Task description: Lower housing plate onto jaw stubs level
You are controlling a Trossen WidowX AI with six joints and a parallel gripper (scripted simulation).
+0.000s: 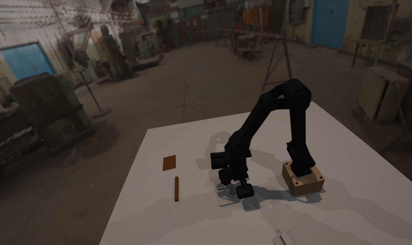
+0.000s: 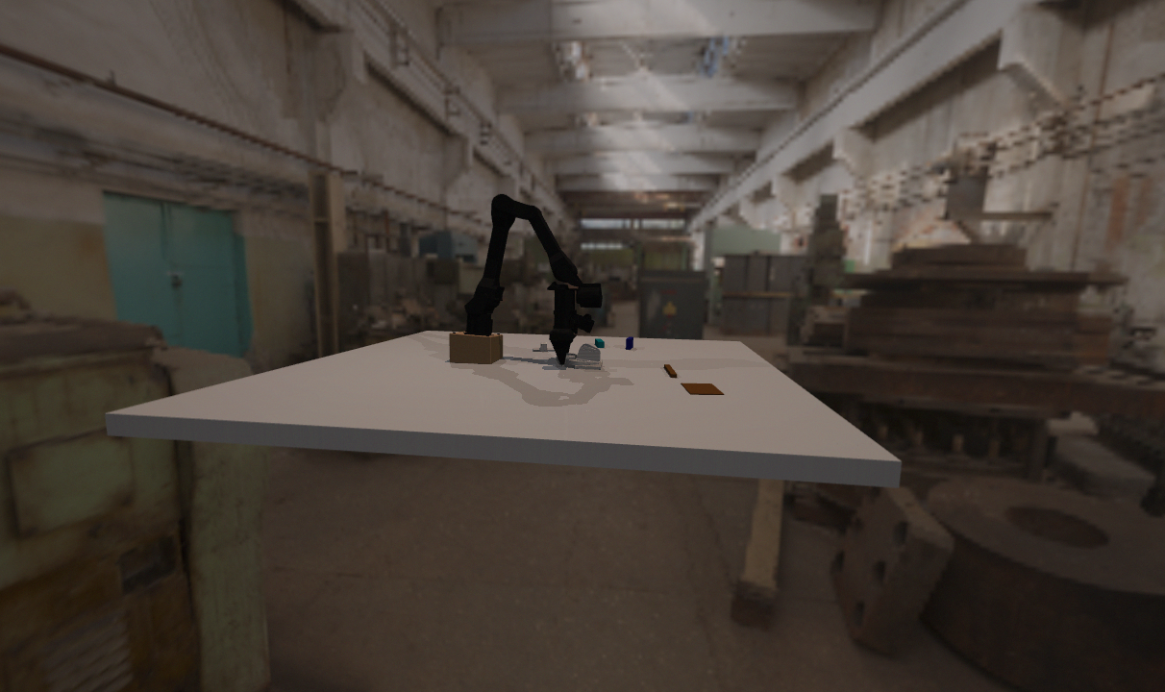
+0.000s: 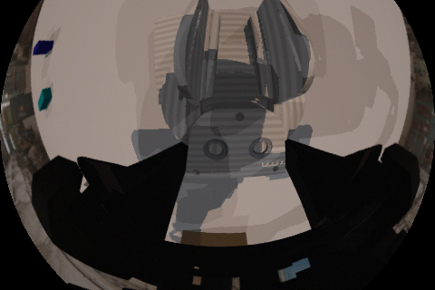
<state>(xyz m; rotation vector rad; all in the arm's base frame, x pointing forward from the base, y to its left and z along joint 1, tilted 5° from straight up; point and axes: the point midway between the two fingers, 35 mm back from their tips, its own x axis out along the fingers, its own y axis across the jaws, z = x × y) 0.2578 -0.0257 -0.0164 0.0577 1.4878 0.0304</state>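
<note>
The housing plate (image 3: 237, 129) is grey and ribbed, with a rounded far end and two round holes. My gripper (image 3: 235, 144) (image 1: 235, 185) (image 2: 560, 361) is shut on its two sides, fingers wide apart and low over the table. Two tall curved grey jaws (image 3: 195, 50) (image 3: 285, 50) stand side by side just beyond the plate, over a ribbed base (image 3: 165, 41) (image 1: 227, 201). The plate's far end reaches over the near ends of the jaws. The stubs and pins under it are hidden. I cannot tell if the plate touches the stubs or is fully level.
A brown square (image 1: 169, 162) (image 2: 702, 388) and a brown bar (image 1: 176, 189) (image 2: 670, 370) lie beyond the assembly. A blue block (image 2: 629, 342) (image 3: 43, 47) and a teal block (image 2: 599, 342) (image 3: 45, 99) stand to one side. Another grey ribbed part (image 1: 288, 238) lies near the wooden arm base (image 1: 306, 184).
</note>
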